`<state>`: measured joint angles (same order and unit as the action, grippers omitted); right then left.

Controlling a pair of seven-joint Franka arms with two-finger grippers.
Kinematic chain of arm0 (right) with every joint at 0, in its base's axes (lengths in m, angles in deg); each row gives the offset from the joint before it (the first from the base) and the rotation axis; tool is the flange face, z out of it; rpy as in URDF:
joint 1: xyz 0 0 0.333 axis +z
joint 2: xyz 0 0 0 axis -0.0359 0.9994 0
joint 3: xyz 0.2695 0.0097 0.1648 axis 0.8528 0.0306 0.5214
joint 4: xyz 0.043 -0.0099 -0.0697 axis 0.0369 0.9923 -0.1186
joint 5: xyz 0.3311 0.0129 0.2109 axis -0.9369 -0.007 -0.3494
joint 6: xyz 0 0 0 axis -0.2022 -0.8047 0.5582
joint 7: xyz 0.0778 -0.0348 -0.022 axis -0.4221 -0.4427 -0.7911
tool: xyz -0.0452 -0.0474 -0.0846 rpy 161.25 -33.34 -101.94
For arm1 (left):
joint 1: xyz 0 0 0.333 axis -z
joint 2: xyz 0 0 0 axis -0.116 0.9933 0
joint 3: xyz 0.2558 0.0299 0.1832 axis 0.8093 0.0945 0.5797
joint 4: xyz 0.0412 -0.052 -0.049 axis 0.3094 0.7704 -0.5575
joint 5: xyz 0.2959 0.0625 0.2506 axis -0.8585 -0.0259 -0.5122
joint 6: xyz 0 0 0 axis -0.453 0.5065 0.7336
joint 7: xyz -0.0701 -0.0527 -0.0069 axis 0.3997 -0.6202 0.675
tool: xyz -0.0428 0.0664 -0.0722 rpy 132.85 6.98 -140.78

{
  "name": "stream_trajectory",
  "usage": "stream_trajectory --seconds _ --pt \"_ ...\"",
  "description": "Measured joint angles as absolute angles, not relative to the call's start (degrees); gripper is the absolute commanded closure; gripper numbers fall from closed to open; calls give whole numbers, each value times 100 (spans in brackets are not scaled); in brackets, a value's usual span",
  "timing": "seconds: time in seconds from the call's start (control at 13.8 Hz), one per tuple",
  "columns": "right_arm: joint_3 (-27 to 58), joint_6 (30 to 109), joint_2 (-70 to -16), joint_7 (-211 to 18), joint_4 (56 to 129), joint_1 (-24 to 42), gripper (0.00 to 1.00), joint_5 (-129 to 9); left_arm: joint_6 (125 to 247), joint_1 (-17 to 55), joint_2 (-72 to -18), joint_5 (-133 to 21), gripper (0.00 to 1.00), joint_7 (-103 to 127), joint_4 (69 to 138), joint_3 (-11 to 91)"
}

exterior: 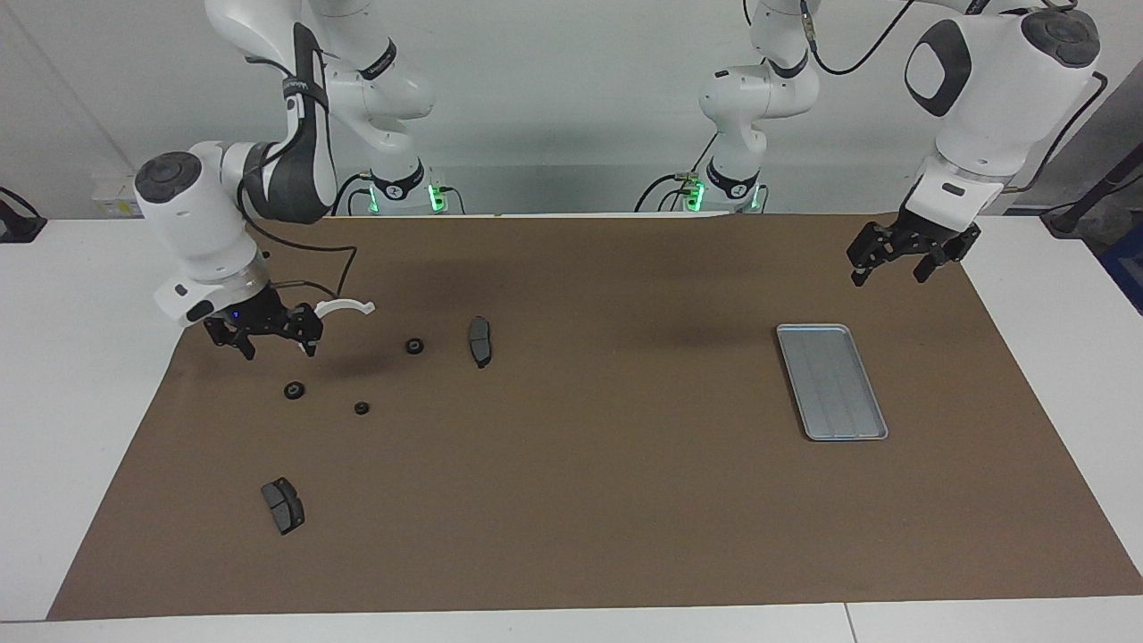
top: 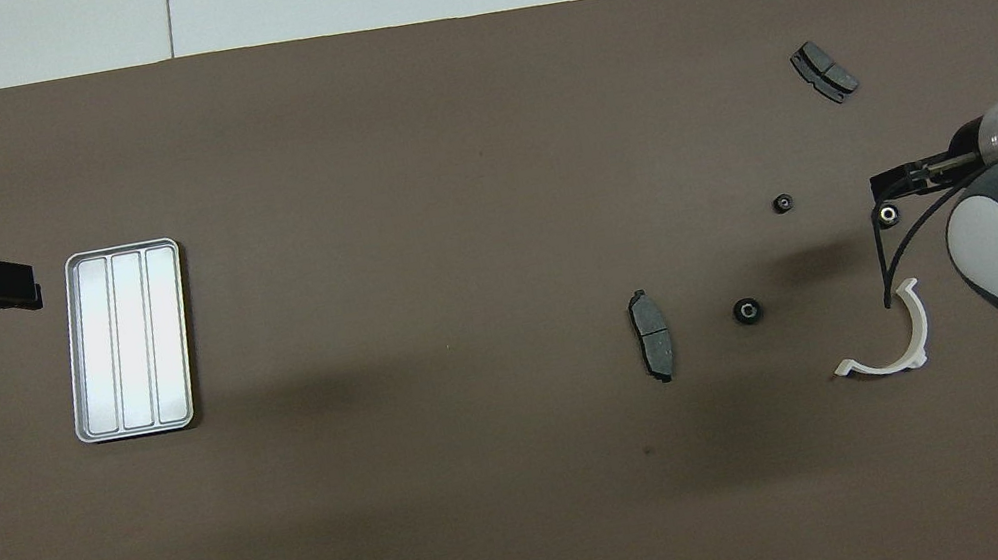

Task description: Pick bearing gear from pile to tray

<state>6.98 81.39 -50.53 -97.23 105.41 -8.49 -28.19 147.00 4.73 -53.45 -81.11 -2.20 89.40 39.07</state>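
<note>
Bench [exterior: 571,616]: white surface carrying a brown mat [exterior: 625,500] on which all parts lie.
Tray [exterior: 831,381]: silver-grey, ribbed floor, flat on the mat toward the left arm's end; nothing lies in it.
Pile, rings: three black rings toward the right arm's end, apart from one another: first ring [exterior: 294,390], second ring [exterior: 362,408], third ring [exterior: 414,346], the third nearest to the robots.
Pile, pads: one grey pad [exterior: 480,340] beside the third ring toward the bench's middle; another grey pad [exterior: 283,505] farthest from the robots.
Pile, half-ring: white half-ring [exterior: 344,306], nearer to the robots than the rings, partly covered by the right tool.
Right tool [exterior: 263,341]: released, fingers spread, grasping nothing; low over the mat, above and just beside the first ring, not touching it.
Left tool [exterior: 896,266]: released, empty; waits high above the tray's outer side.
</note>
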Motion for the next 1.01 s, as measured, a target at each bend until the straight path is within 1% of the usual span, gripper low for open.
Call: stream_trajectory --seconds 0.22,0.51,0.79,0.87,0.94,1.01 --pt "692 8799 -4684 -9726 10756 -914 0 -2819 14700 473 -5345 -8111 0 -220 8940 3907" --pt "692 9205 -4641 -9726 11168 -918 0 -2819 14700 473 -5345 -8111 0 -220 8940 3907" --pt "686 9412 -4605 -9726 11262 -1011 0 -2819 14700 473 -5345 -8111 0 -220 8940 3907" --pt "686 9452 -4571 -9728 11280 -1045 4 -2819 14700 473 -5345 -8111 0 -220 8940 3907" --pt "685 9479 -4538 -9738 11289 -1073 10 -2819 14700 473 -5345 -8111 0 -220 8940 3907" --pt "685 9491 -4506 -9749 11292 -1096 20 -2819 14700 473 -5345 -8111 0 -220 8940 3907"
